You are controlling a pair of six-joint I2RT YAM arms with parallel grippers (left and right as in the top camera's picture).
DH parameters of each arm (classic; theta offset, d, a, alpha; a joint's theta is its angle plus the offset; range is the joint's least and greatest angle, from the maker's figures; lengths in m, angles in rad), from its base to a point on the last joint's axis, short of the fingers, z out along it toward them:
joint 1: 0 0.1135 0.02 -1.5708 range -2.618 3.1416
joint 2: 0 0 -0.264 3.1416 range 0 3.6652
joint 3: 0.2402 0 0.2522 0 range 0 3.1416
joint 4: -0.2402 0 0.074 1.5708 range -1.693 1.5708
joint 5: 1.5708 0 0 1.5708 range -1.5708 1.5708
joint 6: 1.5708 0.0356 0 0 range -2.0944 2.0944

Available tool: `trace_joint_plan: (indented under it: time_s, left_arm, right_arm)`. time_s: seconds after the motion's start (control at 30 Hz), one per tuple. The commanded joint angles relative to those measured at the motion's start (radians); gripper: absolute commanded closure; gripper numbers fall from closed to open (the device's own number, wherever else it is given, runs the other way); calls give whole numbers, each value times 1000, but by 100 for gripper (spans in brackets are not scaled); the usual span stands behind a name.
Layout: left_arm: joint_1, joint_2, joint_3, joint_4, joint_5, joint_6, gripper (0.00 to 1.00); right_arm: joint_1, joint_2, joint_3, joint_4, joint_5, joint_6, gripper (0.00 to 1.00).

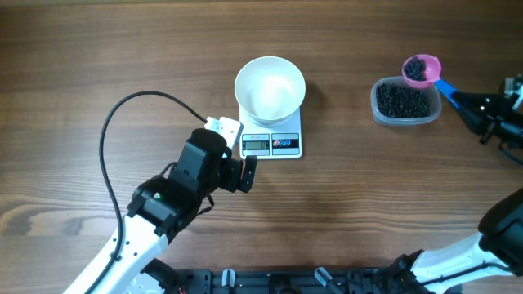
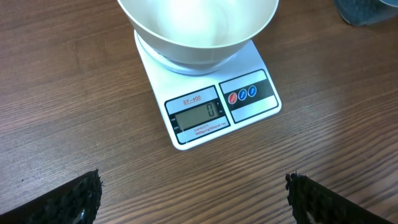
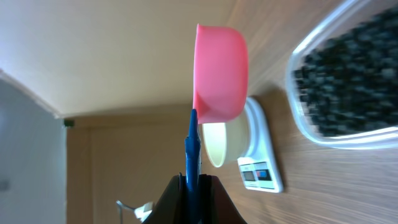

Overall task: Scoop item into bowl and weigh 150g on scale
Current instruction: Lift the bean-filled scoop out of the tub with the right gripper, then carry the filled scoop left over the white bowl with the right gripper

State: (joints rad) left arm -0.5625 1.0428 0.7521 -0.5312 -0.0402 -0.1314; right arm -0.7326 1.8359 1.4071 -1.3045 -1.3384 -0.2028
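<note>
Loaded scoop held right of the scale, bowl empty on the scale.
Overhead: white bowl [image 1: 270,86] sits on the scale [image 1: 271,140], nothing in it. Clear tub [image 1: 377,106] of black beans [image 1: 400,101] is well right of the scale. Pink scoop [image 1: 422,70], partly full of beans, is at the tub's far edge, its blue handle clamped in the right gripper [image 1: 458,100]. Left gripper [image 1: 237,149] is just left of the scale's front. Left wrist: jaws wide apart and holding nothing, well above the table [image 2: 74,112] in front of the scale; display reads 0. Right wrist: fingers pinched tight on the handle; the scale is beyond the scoop.
</note>
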Motion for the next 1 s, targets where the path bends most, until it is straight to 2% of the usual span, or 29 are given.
trace_joint_plan:
  time_s: [0.0, 0.2, 0.63, 0.97]
  left_arm:
    - [5, 1, -2, 0, -13, 19, 0]
    - [5, 1, -2, 0, -13, 19, 0]
    - [5, 1, -2, 0, -13, 19, 0]
    - [5, 1, -2, 0, -13, 19, 0]
  right_arm:
    - [74, 23, -9, 2, -121, -8, 96]
    - [158, 23, -8, 33, -183, -3, 96]
    - [377, 23, -8, 148, -118, -1, 96]
    - [577, 23, -8, 406, 7, 261, 96]
